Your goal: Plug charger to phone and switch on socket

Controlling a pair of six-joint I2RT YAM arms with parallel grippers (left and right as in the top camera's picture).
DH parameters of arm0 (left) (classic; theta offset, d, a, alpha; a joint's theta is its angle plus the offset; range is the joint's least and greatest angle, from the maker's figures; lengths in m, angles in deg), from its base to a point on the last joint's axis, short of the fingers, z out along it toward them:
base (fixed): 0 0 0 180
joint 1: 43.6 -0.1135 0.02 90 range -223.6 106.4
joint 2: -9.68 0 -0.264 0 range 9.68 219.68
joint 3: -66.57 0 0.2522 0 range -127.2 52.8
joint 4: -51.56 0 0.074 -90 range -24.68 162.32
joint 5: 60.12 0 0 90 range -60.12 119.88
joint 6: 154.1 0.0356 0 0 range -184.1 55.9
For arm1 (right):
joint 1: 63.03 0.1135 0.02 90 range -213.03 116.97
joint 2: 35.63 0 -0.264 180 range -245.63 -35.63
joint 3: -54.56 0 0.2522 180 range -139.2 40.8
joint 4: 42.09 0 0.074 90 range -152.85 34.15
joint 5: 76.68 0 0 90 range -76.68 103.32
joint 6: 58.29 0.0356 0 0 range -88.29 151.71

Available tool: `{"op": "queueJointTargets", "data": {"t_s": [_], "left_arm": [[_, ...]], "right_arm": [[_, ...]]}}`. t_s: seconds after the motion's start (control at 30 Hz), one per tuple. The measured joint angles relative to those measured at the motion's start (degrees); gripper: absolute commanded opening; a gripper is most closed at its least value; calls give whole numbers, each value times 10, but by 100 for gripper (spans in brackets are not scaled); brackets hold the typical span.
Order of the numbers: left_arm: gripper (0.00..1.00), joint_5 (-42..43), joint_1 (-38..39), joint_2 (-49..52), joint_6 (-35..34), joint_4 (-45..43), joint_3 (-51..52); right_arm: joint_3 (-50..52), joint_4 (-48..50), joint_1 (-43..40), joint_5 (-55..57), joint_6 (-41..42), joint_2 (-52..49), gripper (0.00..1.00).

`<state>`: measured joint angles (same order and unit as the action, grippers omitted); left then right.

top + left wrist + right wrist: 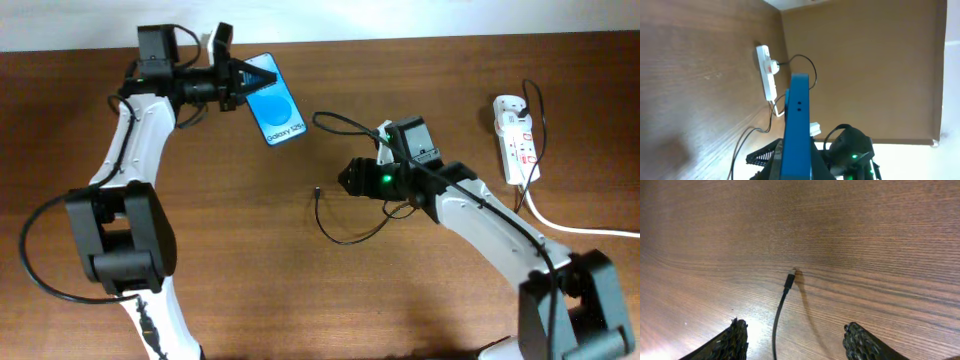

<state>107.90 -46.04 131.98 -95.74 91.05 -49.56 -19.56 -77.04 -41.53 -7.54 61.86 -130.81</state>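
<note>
Overhead: left gripper [238, 80] clamps the phone [277, 102] by one end, probably steadying its port, while right gripper [344, 178] gapes above the charger [318, 193] tip lying lower right of the phone.

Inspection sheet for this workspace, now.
Surface: brown wooden table.
Job's things: phone held off the table, screen lit blue; charger tip lying loose on the table, not in the phone; power strip at the right, switch state unclear.
Clutter: nothing seen.
Grippers: left gripper shut on the phone; right gripper open above the charger tip.
Cables: thin black cable loops across the table; thick white cord leaves the strip toward the right edge.
Surroundings: pale wall behind the table.
</note>
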Motion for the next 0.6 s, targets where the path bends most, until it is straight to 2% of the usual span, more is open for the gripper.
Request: {"op": "queueJointTargets", "data": {"t_s": [0.2,0.37,0.6], "left_arm": [[0,0,-44,0,6,0,24],[0,-2,-55,0,6,2,84],[0,23,-55,0,6,2,88]], "right_arm": [[-51,18,11,-41,21,-101,59],[-51,21,12,-57,40,-125,53],[-51,59,34,-80,122,-173,45]]}}
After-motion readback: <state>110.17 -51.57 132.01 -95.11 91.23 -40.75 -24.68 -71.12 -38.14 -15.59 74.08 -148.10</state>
